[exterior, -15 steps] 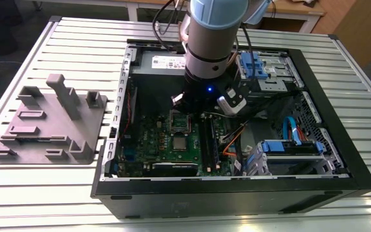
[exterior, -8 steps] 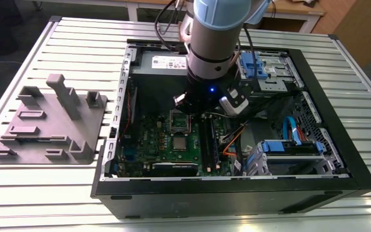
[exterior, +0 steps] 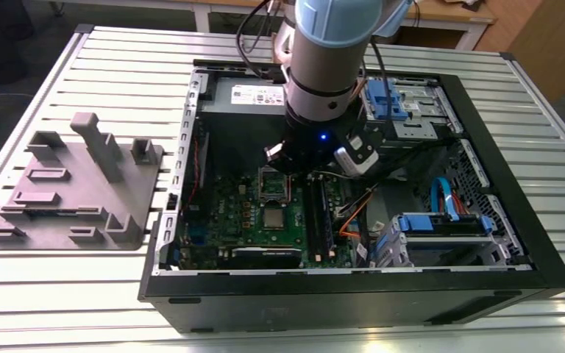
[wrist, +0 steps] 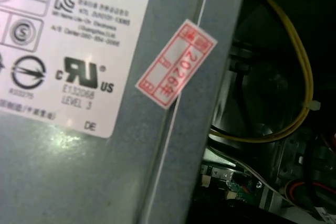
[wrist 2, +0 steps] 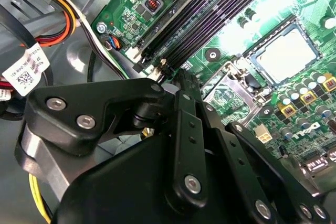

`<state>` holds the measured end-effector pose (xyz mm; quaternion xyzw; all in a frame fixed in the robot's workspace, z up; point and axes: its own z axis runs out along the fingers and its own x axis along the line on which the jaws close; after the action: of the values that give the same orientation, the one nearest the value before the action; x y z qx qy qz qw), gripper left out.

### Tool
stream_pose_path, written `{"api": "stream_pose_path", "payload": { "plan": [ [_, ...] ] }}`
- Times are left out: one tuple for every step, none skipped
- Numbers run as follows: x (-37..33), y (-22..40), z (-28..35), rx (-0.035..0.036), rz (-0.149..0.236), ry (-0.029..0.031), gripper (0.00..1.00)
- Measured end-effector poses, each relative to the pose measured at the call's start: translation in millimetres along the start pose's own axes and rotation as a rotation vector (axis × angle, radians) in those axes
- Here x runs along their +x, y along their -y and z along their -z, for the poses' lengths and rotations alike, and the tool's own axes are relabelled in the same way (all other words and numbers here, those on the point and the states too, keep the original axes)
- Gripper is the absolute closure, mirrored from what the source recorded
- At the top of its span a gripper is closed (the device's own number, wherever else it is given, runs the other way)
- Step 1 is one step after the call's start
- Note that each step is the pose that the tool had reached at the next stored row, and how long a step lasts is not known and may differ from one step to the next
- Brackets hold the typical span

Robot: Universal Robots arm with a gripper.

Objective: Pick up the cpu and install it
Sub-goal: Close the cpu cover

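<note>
Claw looks closed w/ nothing in it, over motherboard inside PC case; cpu sits in socket, just nearer than claw in exterior view

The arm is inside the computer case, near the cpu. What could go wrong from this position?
1. The pincer appears to hang by the end of the memory slots, aside from the cpu; a descent here could strike them.
2. The orange and yellow cables run close to the arm and might snag.
3. The open metal frame beside the cpu could be knocked.
</note>
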<state>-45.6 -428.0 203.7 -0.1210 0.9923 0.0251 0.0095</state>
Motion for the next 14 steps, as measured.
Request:
{"api": "stream_pose_path", "payload": {
  "plan": [
    [-0.7,0.2,-0.1,0.0,0.0,0.0,0.9],
    [-1.5,0.4,-0.2,0.0,0.0,0.0,0.9],
    [-2.3,0.6,-0.3,-0.0001,0.0,0.0001,0.9],
    [-2.9,0.8,-0.3,0.0,0.0,0.0,0.9],
    [-3.0,0.8,-0.4,0.0001,0.0,-0.0001,0.9],
    [-3.0,0.6,-0.5,-0.0001,0.0,0.0001,0.9],
    [-3.2,0.4,-0.7,-0.0005,0.0,0.0004,0.9],
    [-3.2,0.0,-0.8,-0.0007,0.0,0.0015,0.9],
    [-3.3,-0.3,-0.7,-0.002,0.0,0.0039,0.9],
    [-3.4,-0.7,-0.8,-0.0035,0.0,0.0066,0.9],
    [-3.5,-1.3,-0.9,-0.0049,0.0,0.0091,0.9],
    [-3.5,-1.7,-0.8,-0.0058,0.0,0.011,0.9],
    [-3.5,-2.1,-0.9,-0.0065,0.0,0.0129,0.9],
    [-3.3,-2.4,-0.9,-0.0067,0.0,0.0143,0.9]
  ]
}}
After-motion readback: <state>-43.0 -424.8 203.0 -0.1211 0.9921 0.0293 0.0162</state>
